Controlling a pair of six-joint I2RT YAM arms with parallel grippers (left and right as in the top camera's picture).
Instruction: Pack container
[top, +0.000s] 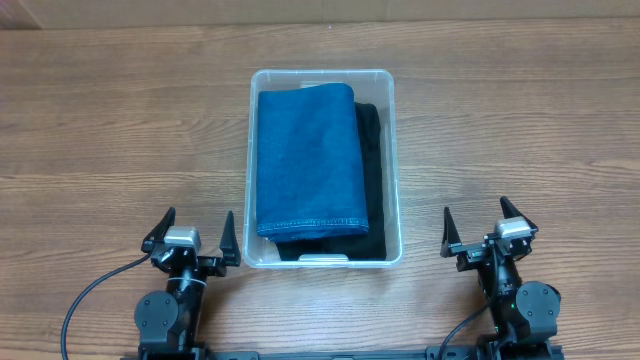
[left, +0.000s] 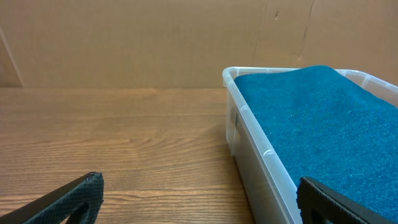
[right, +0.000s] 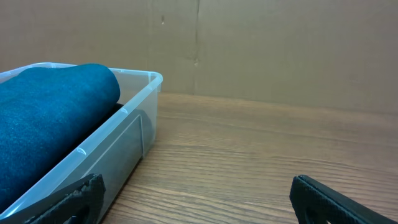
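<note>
The clear plastic container (top: 393, 170) stands in the middle of the wooden table. A folded blue cloth (top: 308, 162) lies in it on top of a folded black cloth (top: 372, 185). My left gripper (top: 192, 232) is open and empty, raised at the container's near left corner. My right gripper (top: 486, 228) is open and empty, to the right of the container's near end. The left wrist view shows the container's rim (left: 252, 124) and the blue cloth (left: 311, 118). The right wrist view shows the container wall (right: 134, 118), the blue cloth (right: 50, 106) and the black cloth (right: 118, 109).
A brown cardboard wall (left: 155, 43) stands behind the table's far edge. Bare wooden tabletop (top: 120, 130) lies on both sides of the container.
</note>
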